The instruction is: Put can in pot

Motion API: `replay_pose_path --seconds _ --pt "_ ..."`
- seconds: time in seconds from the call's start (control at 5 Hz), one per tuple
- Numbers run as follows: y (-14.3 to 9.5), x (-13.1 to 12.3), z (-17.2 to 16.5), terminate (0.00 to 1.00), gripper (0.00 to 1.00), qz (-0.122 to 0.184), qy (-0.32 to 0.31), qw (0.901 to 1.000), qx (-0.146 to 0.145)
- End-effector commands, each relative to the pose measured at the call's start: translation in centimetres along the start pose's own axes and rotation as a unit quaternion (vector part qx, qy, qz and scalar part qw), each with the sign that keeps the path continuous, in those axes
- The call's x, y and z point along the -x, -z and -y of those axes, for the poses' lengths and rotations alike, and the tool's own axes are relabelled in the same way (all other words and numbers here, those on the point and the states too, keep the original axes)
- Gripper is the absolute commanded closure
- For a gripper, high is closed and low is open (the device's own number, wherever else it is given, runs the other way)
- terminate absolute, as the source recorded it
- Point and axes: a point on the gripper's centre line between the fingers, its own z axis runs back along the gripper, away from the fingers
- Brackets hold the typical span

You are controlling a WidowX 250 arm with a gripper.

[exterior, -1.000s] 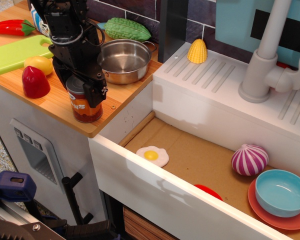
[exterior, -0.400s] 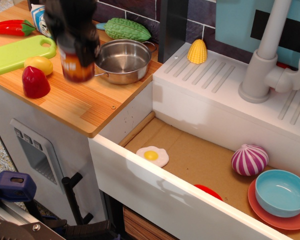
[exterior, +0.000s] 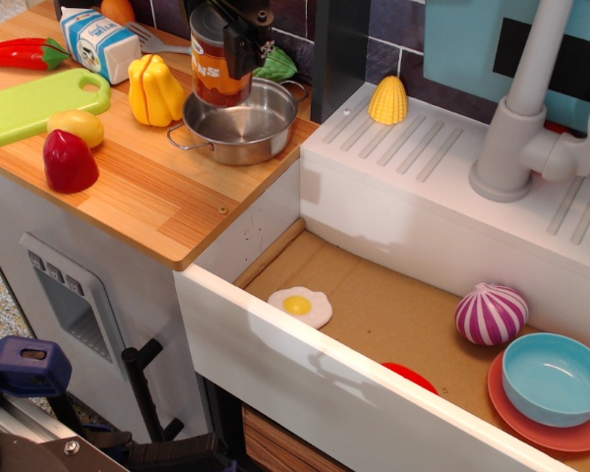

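Observation:
The can [exterior: 213,69], a small tin with a dark red-brown label and white lettering, hangs upright just above the far left part of the pot. My black gripper [exterior: 226,29] is shut on its upper part and comes in from the top edge. The pot [exterior: 238,123] is a shallow shiny steel pot with side loop handles, standing on the wooden counter [exterior: 147,202] near its right edge. The pot's inside is empty.
A yellow pepper [exterior: 155,90], a blue-and-white milk carton [exterior: 100,44], a green cutting board [exterior: 34,103], a lemon [exterior: 76,127], a red toy [exterior: 69,161] and a red chilli [exterior: 25,53] sit left of the pot. A green gourd [exterior: 275,67] lies behind it. The sink [exterior: 393,315] is on the right.
The gripper has lifted the can off the counter front and carried it back and right, to just above the pot. The yellow pepper and milk carton are now uncovered.

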Motion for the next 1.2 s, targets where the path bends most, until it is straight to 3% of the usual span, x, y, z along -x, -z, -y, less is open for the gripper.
replay_pose_path --seconds 0.0,0.2,0.4,0.8,1.0 --pt "0.2 -2.6 -1.4 0.0 1.0 0.036 -0.007 0.9993 0.008" --pt "2.0 -2.2 -1.3 0.0 1.0 0.047 -0.02 0.9986 0.017" --pt "2.3 -1.9 -1.5 0.0 0.0 0.053 -0.014 0.9984 0.016" --pt "2.3 -1.9 -1.5 0.0 0.0 0.053 -0.014 0.9984 0.016" --pt "2.3 -1.9 -1.5 1.0 0.0 0.053 -0.014 0.9984 0.016"
